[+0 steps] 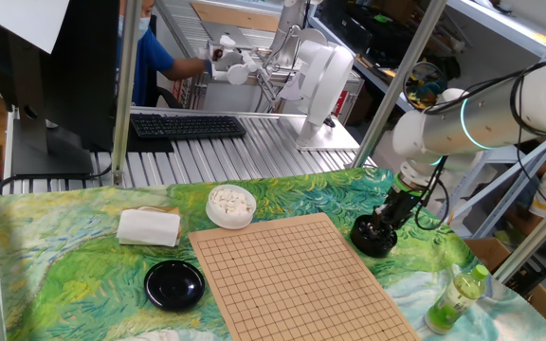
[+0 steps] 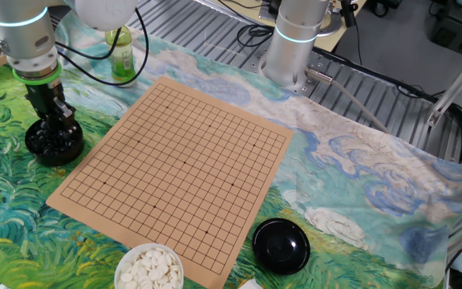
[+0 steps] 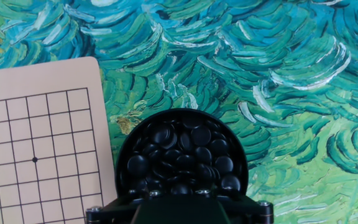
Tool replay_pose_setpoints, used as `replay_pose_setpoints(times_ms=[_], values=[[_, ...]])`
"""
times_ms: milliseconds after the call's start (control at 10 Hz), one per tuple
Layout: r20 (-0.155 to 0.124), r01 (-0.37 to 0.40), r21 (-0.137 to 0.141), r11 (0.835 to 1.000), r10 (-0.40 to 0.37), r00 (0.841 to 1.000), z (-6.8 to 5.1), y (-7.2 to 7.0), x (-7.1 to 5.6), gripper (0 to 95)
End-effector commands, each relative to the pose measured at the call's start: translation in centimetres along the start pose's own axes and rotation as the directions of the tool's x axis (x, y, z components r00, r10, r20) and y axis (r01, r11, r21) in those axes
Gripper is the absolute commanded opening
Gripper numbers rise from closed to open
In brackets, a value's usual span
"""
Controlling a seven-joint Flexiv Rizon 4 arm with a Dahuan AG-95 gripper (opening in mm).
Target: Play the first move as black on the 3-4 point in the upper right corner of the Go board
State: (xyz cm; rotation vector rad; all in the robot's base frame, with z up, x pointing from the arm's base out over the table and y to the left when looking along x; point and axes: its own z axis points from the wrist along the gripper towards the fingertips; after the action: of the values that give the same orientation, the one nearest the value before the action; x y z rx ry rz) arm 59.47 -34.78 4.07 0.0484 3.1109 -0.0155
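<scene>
Gripper points straight down into the black bowl, right of centre in one fixed view, far left in the other. Fingertips sit among the black stones; the hand view shows the pile filling the bowl but not the fingertips. Cannot tell jaw width, or whether a stone is pinched.

Board is bare: no stone played. Bowl stands just off the board's edge, not touching it.

Key relation: in the hand view the board's corner lies to the left of the bowl, at upper left of the frame. Judgement: the target crossing sits a few lines inside that corner, so the coming move runs left.
</scene>
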Motion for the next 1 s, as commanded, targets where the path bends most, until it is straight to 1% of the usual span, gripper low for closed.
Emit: replay_pose_setpoints(times_ms=[100,600,700,1000], values=[[-0.003,0.007,-0.001,1.0,-0.007,1.0,0.02,-0.02,-0.06,19.0],[-0.002,0.011,-0.004,1.0,-0.011,1.0,0.04,-0.02,-0.05,19.0],[-0.003,0.013,-0.005,1.0,-0.013,1.0,0.04,-0.02,-0.05,0.0],[-0.004,0.021,-0.009,1.0,-0.021,1.0,0.04,-0.02,-0.05,0.0]])
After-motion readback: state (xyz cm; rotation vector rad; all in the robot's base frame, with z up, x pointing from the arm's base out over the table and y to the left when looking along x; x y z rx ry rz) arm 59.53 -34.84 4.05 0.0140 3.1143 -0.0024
